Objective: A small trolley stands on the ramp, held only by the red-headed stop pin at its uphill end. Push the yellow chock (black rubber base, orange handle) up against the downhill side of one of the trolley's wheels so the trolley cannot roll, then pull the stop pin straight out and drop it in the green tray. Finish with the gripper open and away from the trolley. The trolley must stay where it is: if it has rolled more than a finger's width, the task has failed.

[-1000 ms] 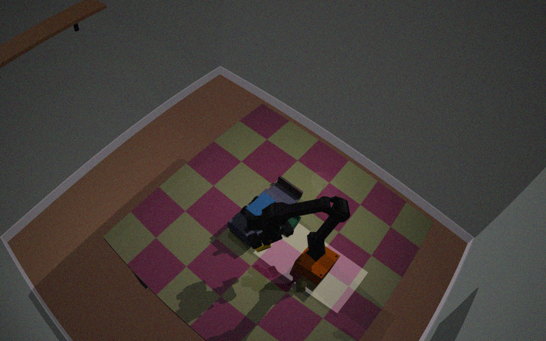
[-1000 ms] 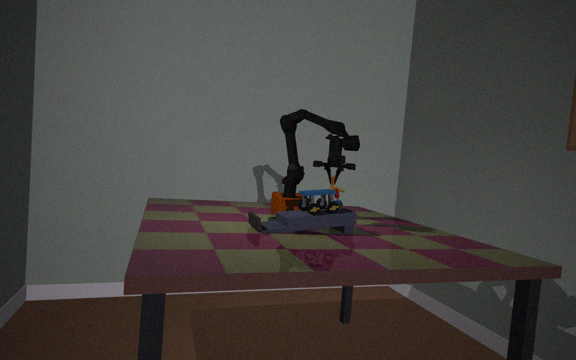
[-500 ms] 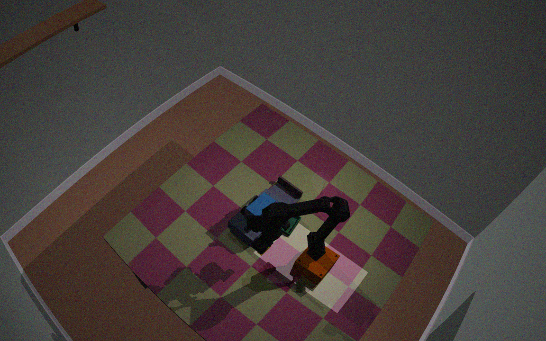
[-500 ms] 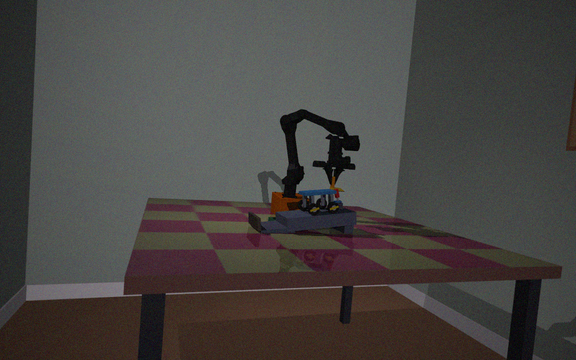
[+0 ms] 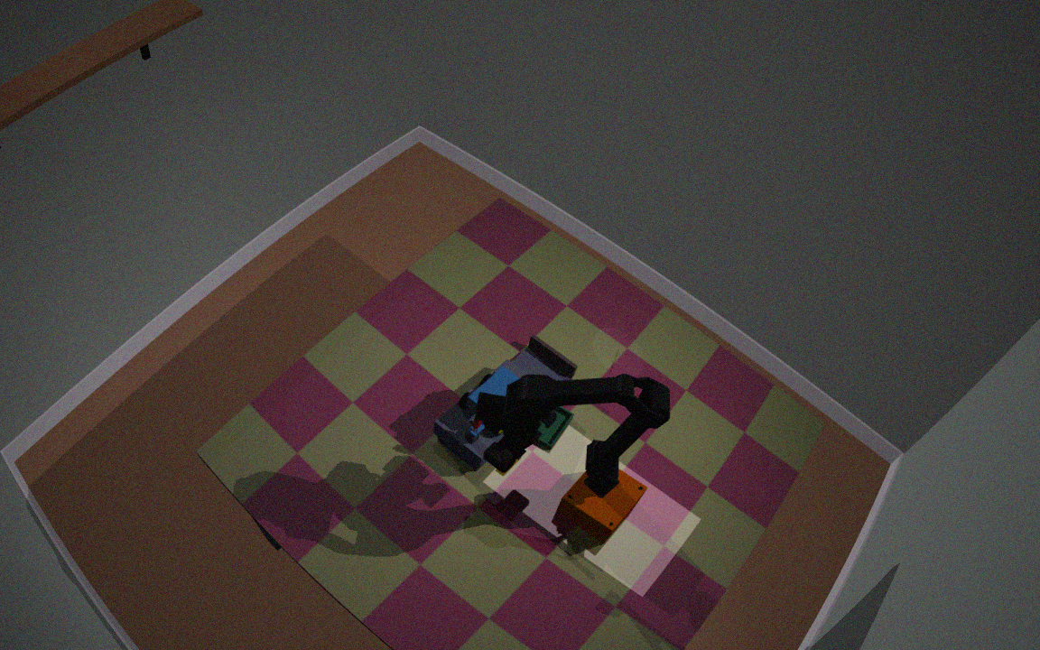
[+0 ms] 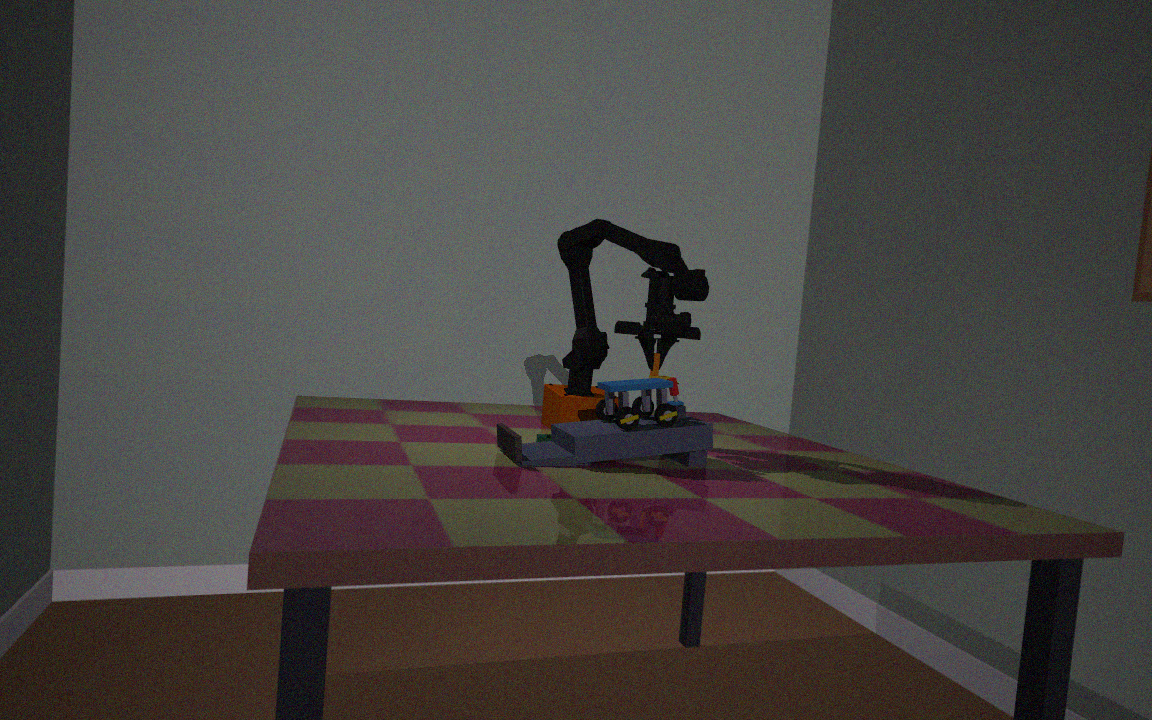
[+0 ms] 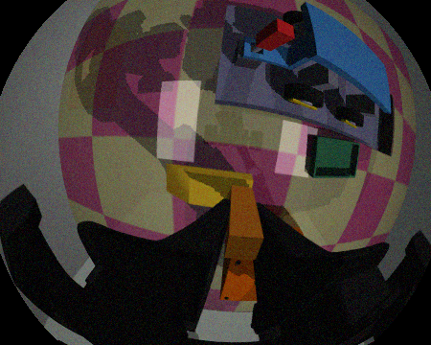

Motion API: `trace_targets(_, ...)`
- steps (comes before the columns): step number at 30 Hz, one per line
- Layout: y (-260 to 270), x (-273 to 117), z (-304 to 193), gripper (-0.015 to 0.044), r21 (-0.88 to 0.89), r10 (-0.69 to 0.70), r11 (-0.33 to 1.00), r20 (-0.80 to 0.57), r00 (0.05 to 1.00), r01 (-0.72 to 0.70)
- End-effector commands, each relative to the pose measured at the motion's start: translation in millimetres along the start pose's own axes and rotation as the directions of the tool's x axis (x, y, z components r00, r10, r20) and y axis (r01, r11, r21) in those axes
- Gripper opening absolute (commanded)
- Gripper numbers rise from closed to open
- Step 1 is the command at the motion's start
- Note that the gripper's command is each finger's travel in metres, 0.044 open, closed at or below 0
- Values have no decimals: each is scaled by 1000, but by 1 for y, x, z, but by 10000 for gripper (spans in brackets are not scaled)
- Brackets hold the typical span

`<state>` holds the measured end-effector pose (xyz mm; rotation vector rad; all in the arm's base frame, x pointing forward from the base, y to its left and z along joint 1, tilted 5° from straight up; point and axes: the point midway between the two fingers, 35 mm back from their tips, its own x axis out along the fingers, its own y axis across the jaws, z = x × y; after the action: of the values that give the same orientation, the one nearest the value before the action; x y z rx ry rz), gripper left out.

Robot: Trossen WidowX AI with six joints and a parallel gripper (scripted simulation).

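Note:
My gripper is shut on the orange handle of the yellow chock. The chock hangs in the air on the arm's side of the ramp, short of the wheels; its rubber base cannot be made out. The blue trolley stands on the ramp. The red-headed stop pin stands in its blue holder at the uphill end. The green tray lies beside the ramp's lower part. The arm partly hides the trolley in the top view.
The orange robot base stands on the checkered table on the tray's side of the ramp. A dark end board stands upright at the ramp's downhill end.

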<state>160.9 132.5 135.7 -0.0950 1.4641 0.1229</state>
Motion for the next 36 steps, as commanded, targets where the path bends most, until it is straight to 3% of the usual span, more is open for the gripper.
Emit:
trace_targets(1,-13,1,3,0,-2,0,1000,-5,1000,0)
trace_targets(36,-117,7,30,0,-3,-10,1000,-2,1000,10)
